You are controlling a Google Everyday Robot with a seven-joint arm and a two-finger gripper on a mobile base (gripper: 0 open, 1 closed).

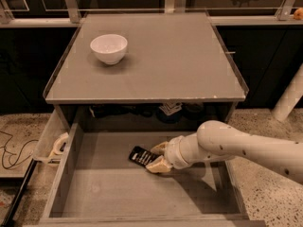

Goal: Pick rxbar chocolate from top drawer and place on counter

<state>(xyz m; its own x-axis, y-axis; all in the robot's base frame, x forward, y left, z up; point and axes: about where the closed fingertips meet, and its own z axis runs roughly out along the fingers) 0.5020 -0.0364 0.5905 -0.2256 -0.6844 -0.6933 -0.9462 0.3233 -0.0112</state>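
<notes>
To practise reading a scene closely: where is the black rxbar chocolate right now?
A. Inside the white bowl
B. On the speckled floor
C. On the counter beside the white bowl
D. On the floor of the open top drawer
D: the rxbar chocolate lies on the floor of the top drawer, with the gripper down in the drawer at its right end.

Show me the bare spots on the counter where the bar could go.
The counter is bare right of and in front of the white bowl, which sits near its back left corner. In the drawer, the left and front floor is free; the middle is crowded by the gripper at the bar.
</notes>
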